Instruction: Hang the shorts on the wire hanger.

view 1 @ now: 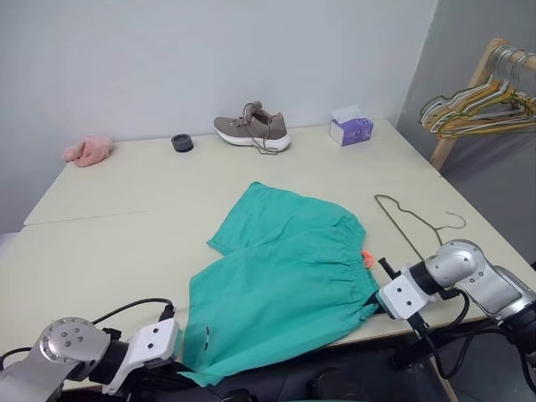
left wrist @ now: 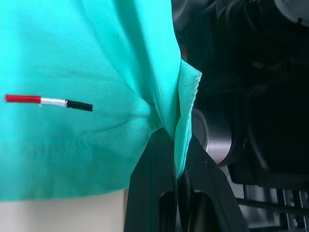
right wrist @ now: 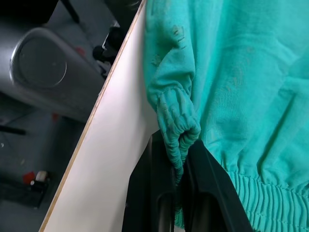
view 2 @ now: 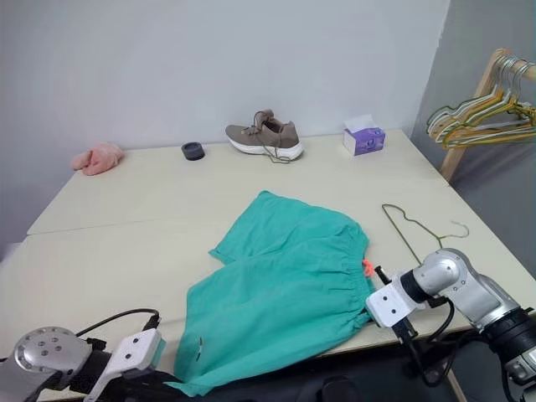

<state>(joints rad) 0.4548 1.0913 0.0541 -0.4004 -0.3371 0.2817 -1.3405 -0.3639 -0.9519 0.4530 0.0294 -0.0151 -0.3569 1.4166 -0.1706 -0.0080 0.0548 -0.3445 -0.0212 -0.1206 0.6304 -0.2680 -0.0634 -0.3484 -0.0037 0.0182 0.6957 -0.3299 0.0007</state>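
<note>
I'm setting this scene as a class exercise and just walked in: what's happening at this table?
A two-armed robot is handling teal shorts lying at the near edge of the table. The left gripper is shut on a hem corner, and the right gripper is shut on the gathered waistband. The wire hanger lies flat on the table beside the shorts, not yet in use. A shoe, tissue box and pink cloth sit along the far edge.
</note>
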